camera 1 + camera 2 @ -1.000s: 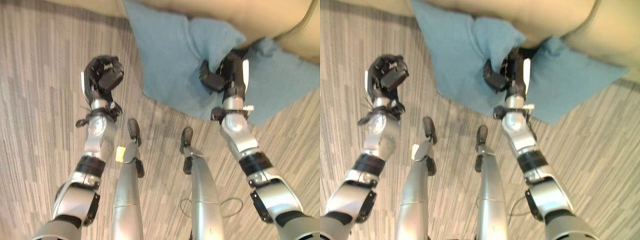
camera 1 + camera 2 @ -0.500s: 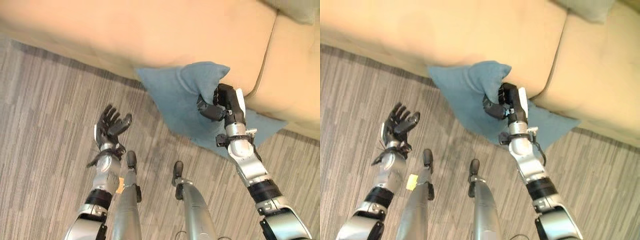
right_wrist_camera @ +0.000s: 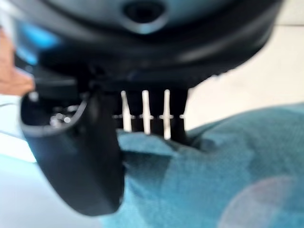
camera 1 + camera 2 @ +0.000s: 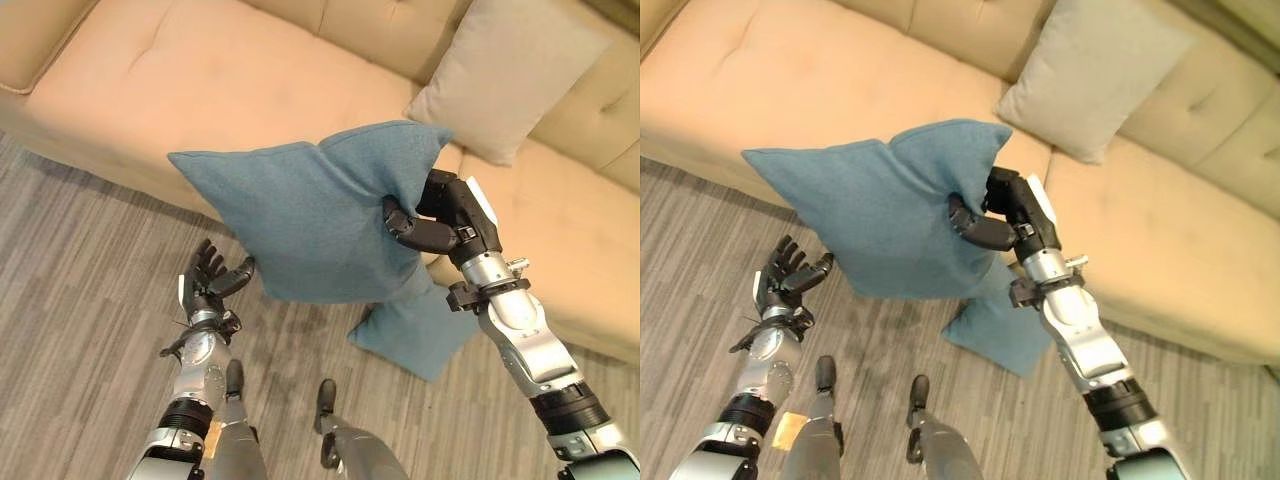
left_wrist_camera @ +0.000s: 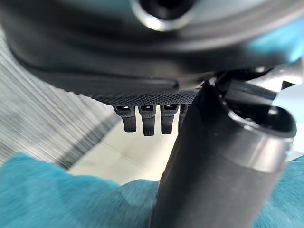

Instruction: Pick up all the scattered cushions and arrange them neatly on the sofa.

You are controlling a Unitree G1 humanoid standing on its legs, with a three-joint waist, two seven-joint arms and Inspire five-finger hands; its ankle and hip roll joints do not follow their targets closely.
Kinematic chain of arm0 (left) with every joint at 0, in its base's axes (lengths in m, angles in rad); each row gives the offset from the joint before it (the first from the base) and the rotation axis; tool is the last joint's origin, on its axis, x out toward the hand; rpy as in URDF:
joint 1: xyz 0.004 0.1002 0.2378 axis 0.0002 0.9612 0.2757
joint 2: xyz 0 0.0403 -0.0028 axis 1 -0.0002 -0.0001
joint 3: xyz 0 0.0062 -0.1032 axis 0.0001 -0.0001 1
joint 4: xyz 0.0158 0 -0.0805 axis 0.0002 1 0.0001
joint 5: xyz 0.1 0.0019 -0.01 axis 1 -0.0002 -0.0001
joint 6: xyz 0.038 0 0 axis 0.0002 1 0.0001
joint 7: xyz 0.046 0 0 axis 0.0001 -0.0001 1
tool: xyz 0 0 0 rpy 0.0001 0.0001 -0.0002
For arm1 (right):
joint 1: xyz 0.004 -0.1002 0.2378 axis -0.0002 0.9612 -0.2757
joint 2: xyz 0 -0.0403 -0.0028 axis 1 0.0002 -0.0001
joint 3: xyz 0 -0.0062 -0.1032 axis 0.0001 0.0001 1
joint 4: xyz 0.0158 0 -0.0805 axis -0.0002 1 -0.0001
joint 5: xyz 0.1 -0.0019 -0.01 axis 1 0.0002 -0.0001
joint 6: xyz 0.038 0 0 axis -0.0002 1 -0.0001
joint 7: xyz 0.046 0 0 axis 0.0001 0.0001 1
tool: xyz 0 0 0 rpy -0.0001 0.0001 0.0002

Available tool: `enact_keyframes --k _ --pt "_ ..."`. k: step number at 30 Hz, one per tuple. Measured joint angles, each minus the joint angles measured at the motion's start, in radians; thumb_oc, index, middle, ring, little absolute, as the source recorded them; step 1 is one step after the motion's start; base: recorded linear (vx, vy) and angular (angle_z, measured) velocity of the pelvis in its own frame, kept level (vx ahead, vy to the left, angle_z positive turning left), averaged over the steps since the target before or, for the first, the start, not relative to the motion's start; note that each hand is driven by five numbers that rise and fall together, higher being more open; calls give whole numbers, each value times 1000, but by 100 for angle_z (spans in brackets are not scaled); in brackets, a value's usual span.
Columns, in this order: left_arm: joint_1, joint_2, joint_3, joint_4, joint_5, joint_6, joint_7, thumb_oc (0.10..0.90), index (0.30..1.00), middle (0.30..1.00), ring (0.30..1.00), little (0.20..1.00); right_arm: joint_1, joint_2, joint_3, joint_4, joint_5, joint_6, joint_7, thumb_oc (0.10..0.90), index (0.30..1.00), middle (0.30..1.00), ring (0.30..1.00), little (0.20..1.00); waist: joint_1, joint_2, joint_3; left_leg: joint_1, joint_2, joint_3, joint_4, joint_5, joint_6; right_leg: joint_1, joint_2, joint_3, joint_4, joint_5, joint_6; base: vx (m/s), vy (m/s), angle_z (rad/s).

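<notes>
Thumb and curled fingers of the right hand (image 4: 440,215) pinch a fold at the edge of a blue cushion (image 4: 310,220), which hangs clear of the floor (image 4: 80,260) in front of the sofa (image 4: 200,80). A second blue cushion (image 4: 415,325) lies on the floor against the sofa's base, just below. The left hand (image 4: 208,280) is spread, fingers straight, empty, near the held cushion's lower corner. A beige cushion (image 4: 505,75) leans on the sofa back
</notes>
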Motion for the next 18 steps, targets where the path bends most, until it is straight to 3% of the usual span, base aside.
enact_keyframes --k 2,7,12,18 --pt "14 3 6 -46 -5 -6 10 800 900 900 900 900 20 -1 -2 -2 18 0 21 400 300 300 300 300 2 -18 -17 23 -1 0 0 -5 -6 30 0 0 -17 2 -1 62 -4 1" --pt "38 -2 47 -191 -63 -14 9 800 900 900 900 900 72 -7 -10 -12 39 1 65 400 300 300 300 300 5 -17 -50 47 3 0 0 -14 -17 58 5 0 -25 2 0 24 -1 -1" --pt "40 -27 55 -204 -170 -37 -31 800 900 900 900 900 135 -6 -6 -12 66 10 88 400 300 300 300 300 0 -20 -101 49 3 -3 -1 -16 -19 65 5 -2 -31 2 0 1 -6 2" --pt "83 -75 27 -194 -318 -29 -137 800 900 900 900 900 152 -3 37 -12 93 25 132 400 300 300 300 300 -23 -44 -138 52 2 -3 -1 -18 -19 69 5 -1 -32 3 0 0 0 0"
